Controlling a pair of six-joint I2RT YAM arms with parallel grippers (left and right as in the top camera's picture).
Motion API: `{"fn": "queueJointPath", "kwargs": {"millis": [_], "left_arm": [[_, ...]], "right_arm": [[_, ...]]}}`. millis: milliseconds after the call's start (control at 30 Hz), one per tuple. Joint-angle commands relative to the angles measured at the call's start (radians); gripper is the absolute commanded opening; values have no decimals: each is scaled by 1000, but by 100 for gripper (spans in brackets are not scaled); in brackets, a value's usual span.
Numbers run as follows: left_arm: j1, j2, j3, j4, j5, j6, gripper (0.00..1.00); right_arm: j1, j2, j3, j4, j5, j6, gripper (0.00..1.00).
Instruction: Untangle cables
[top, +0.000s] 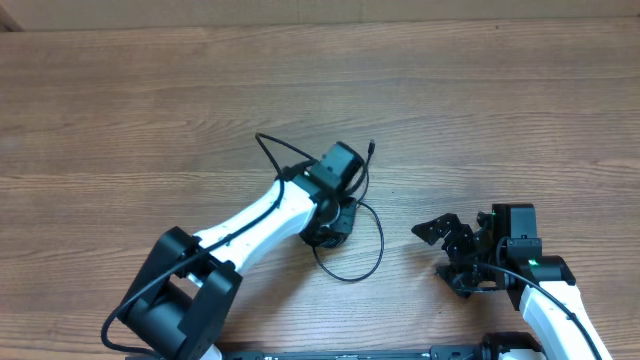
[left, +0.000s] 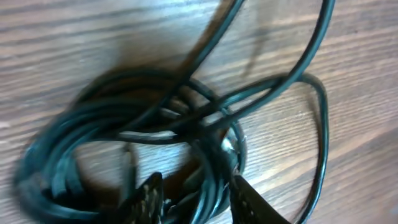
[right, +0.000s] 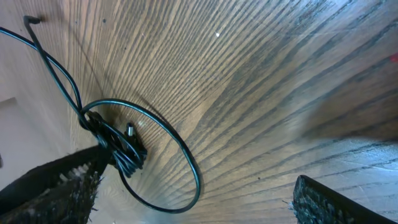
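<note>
— Position of the cables (left: 199, 121)?

— Middle of the table (top: 150, 90), directly beneath the left gripper (left: 196, 208). Wound into one tight bundle, strands crossing over and under one another. Not separable by eye into individual cords. One wide loose loop (top: 380, 240) thrown out from the bundle toward the right arm's side. Two strands leading off toward the far edge, one ending in a small plug (right: 30, 20) lying on the wood.

— Condition of the left gripper?

— Fingers (left: 149, 199) drawn fairly narrow, set on either side of the bundle's near edge, with several strands between them. Wrist view blurred. Cannot tell whether clamped on the strands or merely straddling them.

— Right gripper (top: 432, 250)?

— Spread wide, nothing between the fingers. Placed near the table's near right side, well apart from the bundle and pointed toward it.

— Further observations?

— Left arm (top: 255, 215), white, reaching in diagonally from the near left, covering part of the bundle in the overhead view.
</note>
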Motion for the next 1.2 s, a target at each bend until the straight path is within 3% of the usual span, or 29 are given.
{"fn": "queueJointPath", "kwargs": {"millis": [0, 133, 267, 400, 600, 700, 800, 833, 900, 933, 1067, 1167], "left_arm": [[67, -38, 133, -103, -29, 145, 45], [142, -39, 203, -230, -48, 76, 69], [205, -35, 183, -315, -88, -126, 70], [246, -35, 108, -309, -56, -296, 64], [231, -35, -58, -118, 115, -312, 70], [215, -35, -143, -34, 126, -388, 74], [209, -35, -206, 28, 126, -427, 59], [210, -35, -223, 51, 126, -428, 48], [210, -35, -249, 93, 125, -428, 12], [210, -35, -255, 108, 125, -427, 4], [228, -39, -226, 151, 124, -275, 4], [261, -49, -137, 71, 126, -135, 4]], "right_arm": [[6, 0, 19, 3, 34, -7, 100], [6, -1, 19, 3, 43, -7, 100], [6, 0, 19, 3, 43, -7, 100], [6, 0, 19, 3, 50, -7, 100], [6, 0, 19, 3, 68, -6, 100], [6, 0, 19, 3, 69, -6, 100], [6, -1, 19, 2, 68, -6, 100], [6, 0, 19, 2, 68, -6, 100], [6, 0, 19, 2, 68, -6, 100], [6, 0, 19, 2, 68, -6, 100], [6, -1, 19, -1, 26, -8, 100], [6, -1, 19, 22, -41, -62, 100]]}}
